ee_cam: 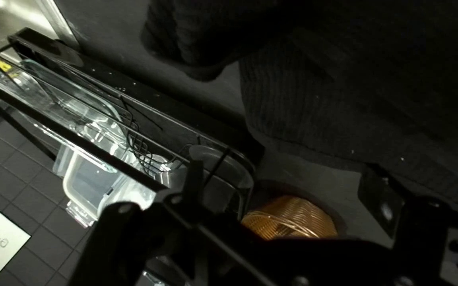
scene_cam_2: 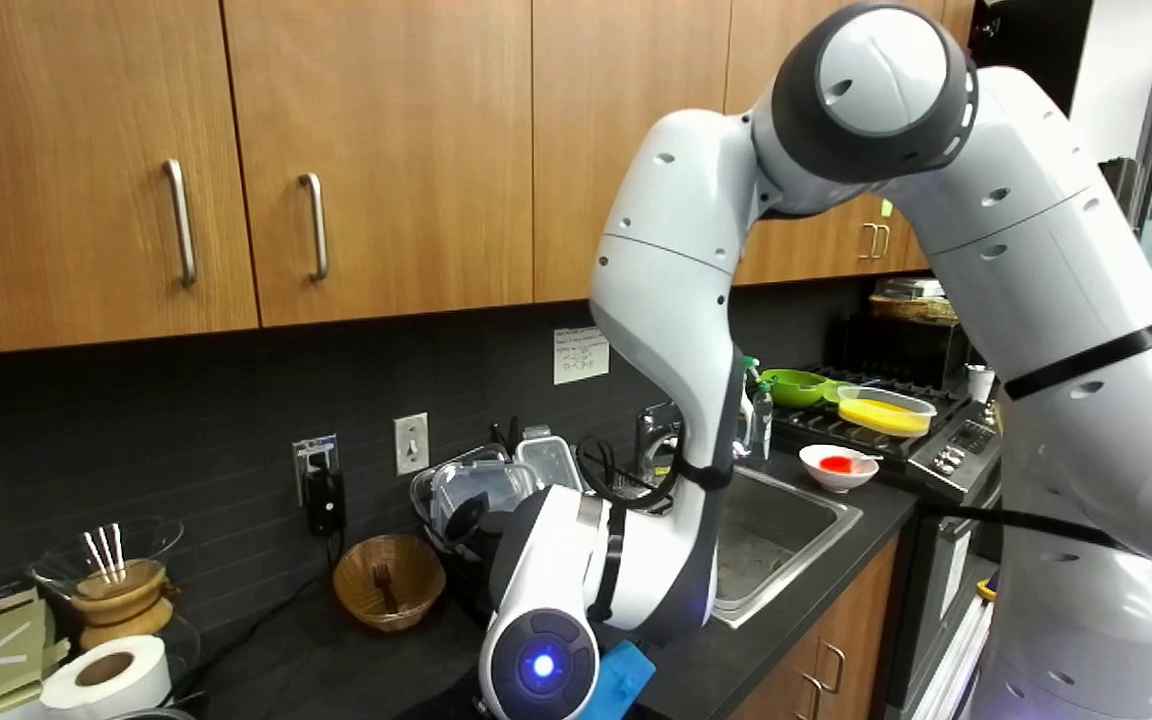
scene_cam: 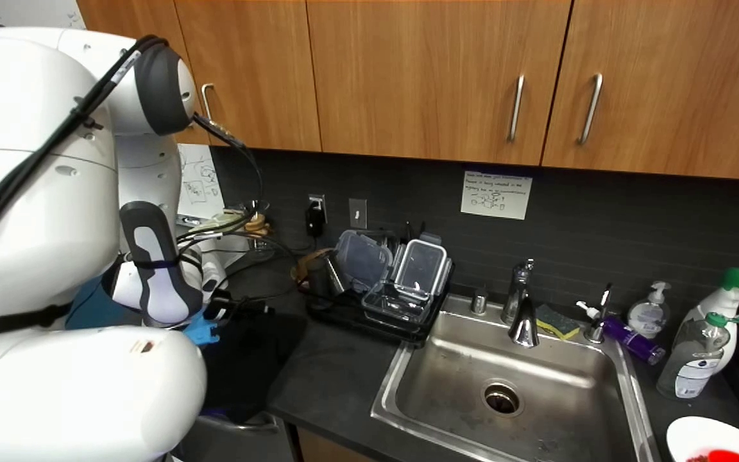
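Observation:
My gripper (ee_cam: 286, 184) is open and empty in the wrist view, its two dark fingers wide apart. A brown wicker basket (ee_cam: 296, 216) shows between and beyond the fingers, partly hidden by the gripper body. The basket holds a brown fork (scene_cam_2: 386, 588) in an exterior view. A black ribbed cloth (ee_cam: 332, 99) lies on the counter at the upper right of the wrist view, and it also shows in an exterior view (scene_cam: 241, 366). A black dish rack (ee_cam: 165, 147) with clear containers (ee_cam: 90, 182) stands beside the left finger. The fingers are mostly hidden in both exterior views.
A steel sink (scene_cam: 575, 410) with a faucet (scene_cam: 523, 314) lies beside the rack. Bottles (scene_cam: 693, 359) and a white bowl (scene_cam_2: 836, 480) stand past it. A paper roll (scene_cam_2: 126, 680) and a glass coffee maker (scene_cam_2: 121, 600) stand at the counter's other end. Wooden cabinets (scene_cam: 433, 77) hang above.

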`<state>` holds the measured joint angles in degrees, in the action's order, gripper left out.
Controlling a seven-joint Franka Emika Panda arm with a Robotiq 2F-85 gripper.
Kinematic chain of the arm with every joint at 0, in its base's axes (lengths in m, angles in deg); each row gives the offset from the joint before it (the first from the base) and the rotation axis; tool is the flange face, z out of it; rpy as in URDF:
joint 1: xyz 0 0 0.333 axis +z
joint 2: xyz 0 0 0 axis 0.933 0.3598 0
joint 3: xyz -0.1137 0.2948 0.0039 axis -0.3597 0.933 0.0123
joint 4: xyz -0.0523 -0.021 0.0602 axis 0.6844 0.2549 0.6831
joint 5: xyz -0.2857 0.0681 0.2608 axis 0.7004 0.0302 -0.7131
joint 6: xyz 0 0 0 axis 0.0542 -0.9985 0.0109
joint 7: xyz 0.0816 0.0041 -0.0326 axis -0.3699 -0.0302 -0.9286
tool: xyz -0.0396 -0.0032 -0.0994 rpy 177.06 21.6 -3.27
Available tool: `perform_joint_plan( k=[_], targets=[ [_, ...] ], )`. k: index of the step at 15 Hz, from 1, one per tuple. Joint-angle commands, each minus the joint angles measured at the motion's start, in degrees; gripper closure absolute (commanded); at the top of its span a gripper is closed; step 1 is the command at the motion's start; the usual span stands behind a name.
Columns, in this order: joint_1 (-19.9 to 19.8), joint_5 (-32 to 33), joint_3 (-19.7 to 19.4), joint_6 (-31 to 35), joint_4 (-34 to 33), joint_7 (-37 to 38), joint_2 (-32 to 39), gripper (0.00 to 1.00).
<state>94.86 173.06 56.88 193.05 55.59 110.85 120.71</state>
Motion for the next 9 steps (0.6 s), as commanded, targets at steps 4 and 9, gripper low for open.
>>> perform_joint_plan(
  k=[4, 9],
  targets=[
    [-3.1, 0.3, 3.3, -1.6, -0.2, -0.6, 0.4, 0.00],
    [-3.1, 0.3, 3.6, -1.9, -0.2, -0.6, 0.6, 0.00]
  ],
)
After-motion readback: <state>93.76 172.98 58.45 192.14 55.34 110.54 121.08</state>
